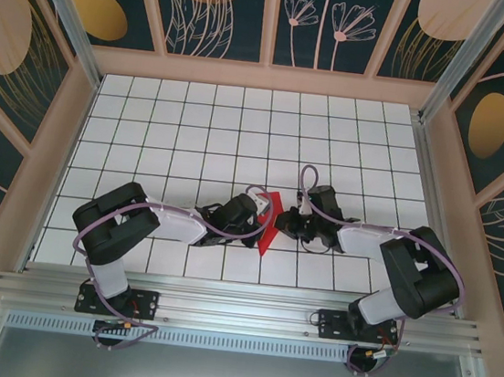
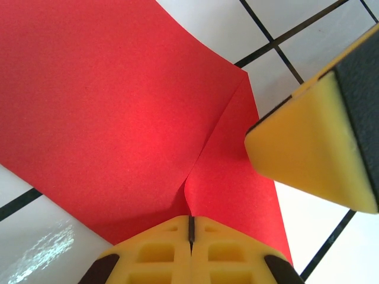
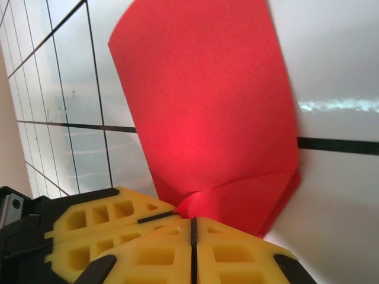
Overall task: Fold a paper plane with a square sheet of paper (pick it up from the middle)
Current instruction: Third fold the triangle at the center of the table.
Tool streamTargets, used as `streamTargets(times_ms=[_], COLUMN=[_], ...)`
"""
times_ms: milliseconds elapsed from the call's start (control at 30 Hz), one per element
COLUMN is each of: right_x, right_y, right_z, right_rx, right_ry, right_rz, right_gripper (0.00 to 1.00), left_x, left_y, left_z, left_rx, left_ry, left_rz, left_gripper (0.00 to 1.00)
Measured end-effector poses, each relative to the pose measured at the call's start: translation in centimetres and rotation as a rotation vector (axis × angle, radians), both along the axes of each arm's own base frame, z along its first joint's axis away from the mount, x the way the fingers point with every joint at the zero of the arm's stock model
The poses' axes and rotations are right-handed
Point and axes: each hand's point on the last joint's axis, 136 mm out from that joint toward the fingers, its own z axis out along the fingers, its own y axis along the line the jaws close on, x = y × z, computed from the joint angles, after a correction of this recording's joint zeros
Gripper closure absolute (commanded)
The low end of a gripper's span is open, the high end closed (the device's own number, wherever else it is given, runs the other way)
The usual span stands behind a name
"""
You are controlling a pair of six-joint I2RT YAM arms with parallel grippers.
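— Near the table's middle, a touch toward six o'clock, your red sheet [image 1: 269, 220] lies partly folded on the white tiled table [image 1: 194, 135], pinched between both arms. See it?

— I do. What have the jaws got?

— Your left gripper [image 2: 190, 222] is at the sheet's nine o'clock, with its jaws pressed fully together on a puckered bit of paper. Your right gripper [image 3: 193, 222] is at three o'clock, and its jaws are likewise closed flat, on a folded-over corner.

— Why hold it that way?

— My guess is that two pinches close together hold the thin paper on the tiles so a crease can be worked. One grip alone would let it shift. From the left wrist, a crease line runs up from your left pinch toward twelve o'clock, and a right fingertip [image 2: 314, 148] sits just beside it at three o'clock.

— Any tray or bin involved?

— None that I can see; only your jaws hold the sheet. It's no dart yet.
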Motion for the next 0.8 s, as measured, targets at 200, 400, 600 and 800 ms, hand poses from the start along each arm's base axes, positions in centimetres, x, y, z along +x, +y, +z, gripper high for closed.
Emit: streamTargets(times_ms=[200, 400, 600, 800], right_x=[-0.5, -0.5, -0.4, -0.4], right_y=[-0.1, -0.1, -0.1, 0.4], right_z=[-1.3, -1.8, -1.1, 1.0], right_rx=[0.009, 0.002, 0.01, 0.048], right_ry=[0.033, 0.039, 0.026, -0.03], right_rz=[-0.009, -0.011, -0.01, 0.0], right_gripper=[0.9, 0.9, 0.9, 0.9], left_x=[0.0, 0.0, 0.1, 0.2], left_y=[0.0, 0.1, 0.1, 0.1], left_z=[0.0, 0.0, 0.0, 0.0], left_rx=[0.004, 0.01, 0.016, 0.02], left_ry=[0.0, 0.0, -0.002, -0.003], left_rz=[-0.003, -0.001, 0.001, 0.003], left_gripper=[1.0, 1.0, 1.0, 1.0])
